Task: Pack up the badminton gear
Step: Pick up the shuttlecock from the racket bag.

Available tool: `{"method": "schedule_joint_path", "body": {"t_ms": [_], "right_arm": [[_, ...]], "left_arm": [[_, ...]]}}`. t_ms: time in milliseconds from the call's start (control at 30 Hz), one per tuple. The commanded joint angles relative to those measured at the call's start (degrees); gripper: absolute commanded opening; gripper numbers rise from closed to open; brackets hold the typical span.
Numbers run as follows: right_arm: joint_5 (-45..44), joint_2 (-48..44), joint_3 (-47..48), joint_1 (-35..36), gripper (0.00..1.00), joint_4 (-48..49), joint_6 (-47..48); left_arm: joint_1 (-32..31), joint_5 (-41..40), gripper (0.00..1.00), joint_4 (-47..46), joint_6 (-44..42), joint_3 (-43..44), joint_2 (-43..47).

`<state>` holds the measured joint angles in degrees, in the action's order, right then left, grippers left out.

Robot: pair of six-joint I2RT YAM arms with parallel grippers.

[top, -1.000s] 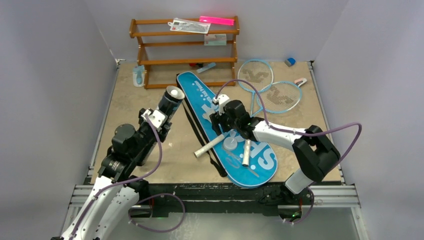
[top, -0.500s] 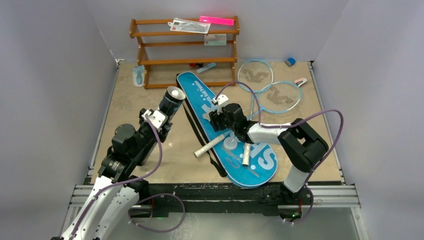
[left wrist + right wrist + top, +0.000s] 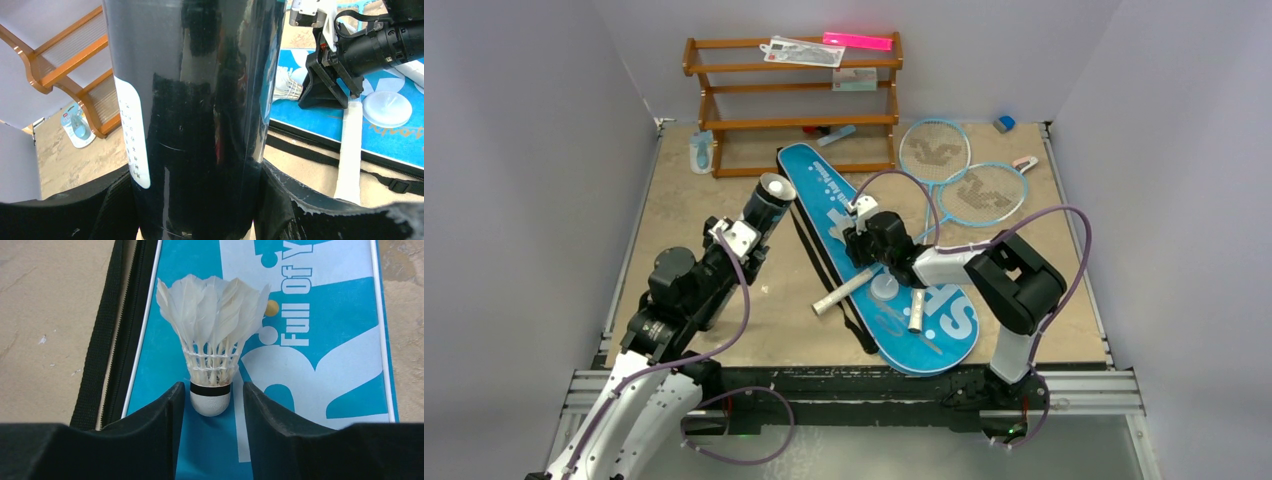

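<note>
Right hand point(image 3: 214, 392): fingers standing apart, bracketing the cork end of a white shuttlecock point(image 3: 212, 335), with a gap showing on one side. The shuttlecock is lying on the blue bag point(image 3: 325, 365), which is resting flat on the table point(image 3: 45, 315).

Left hand point(image 3: 197, 200): clamping the long black tube point(image 3: 200, 75), holding it tilted above the table, left of the bag.

Two rackets point(image 3: 980, 192): heads lying overlapped at the far right.

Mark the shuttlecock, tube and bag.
shuttlecock point(image 3: 211, 345): right wrist view, feather skirt.
tube point(image 3: 200, 115): left wrist view, mid-body.
bag point(image 3: 939, 335): top view, wide lettered end.
</note>
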<state>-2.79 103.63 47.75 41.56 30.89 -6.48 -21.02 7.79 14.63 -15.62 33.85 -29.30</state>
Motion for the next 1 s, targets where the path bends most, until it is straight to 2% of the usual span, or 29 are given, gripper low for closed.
{"method": "schedule_joint_path", "body": {"t_ms": [0,200,367,567,700,767,967], "right_arm": [[0.61,0.04,-0.11,0.02,0.46,1.61,-0.44],[0.16,-6.43,-0.71,0.01,0.31,-3.09,-0.61],[2.19,-16.57,-2.6,0.01,0.29,-13.38,-2.64],[8.09,-31.91,-1.75,-0.08,0.29,-36.13,-5.92],[10.67,-37.58,2.16,-0.01,0.28,-51.33,-6.82],[12.34,-39.72,4.51,-0.08,0.25,-58.97,-6.63],[15.84,-47.24,12.61,-0.08,0.25,-72.32,-7.78]], "left_arm": [[0.45,1.14,0.15,-3.83,-1.05,0.17,0.03],[0.45,6.0,0.15,-2.5,-4.94,-0.55,0.03],[0.45,16.04,0.14,-1.47,-10.68,-2.42,-0.43],[0.45,27.69,0.12,1.58,-15.96,-2.23,-5.94],[0.45,32.99,0.11,2.24,-18.26,-2.1,-8.58],[0.45,36.94,0.09,2.71,-20.84,-2.33,-9.24],[0.41,45.24,0.06,3.29,-24.45,-3.4,-10.85]]}}
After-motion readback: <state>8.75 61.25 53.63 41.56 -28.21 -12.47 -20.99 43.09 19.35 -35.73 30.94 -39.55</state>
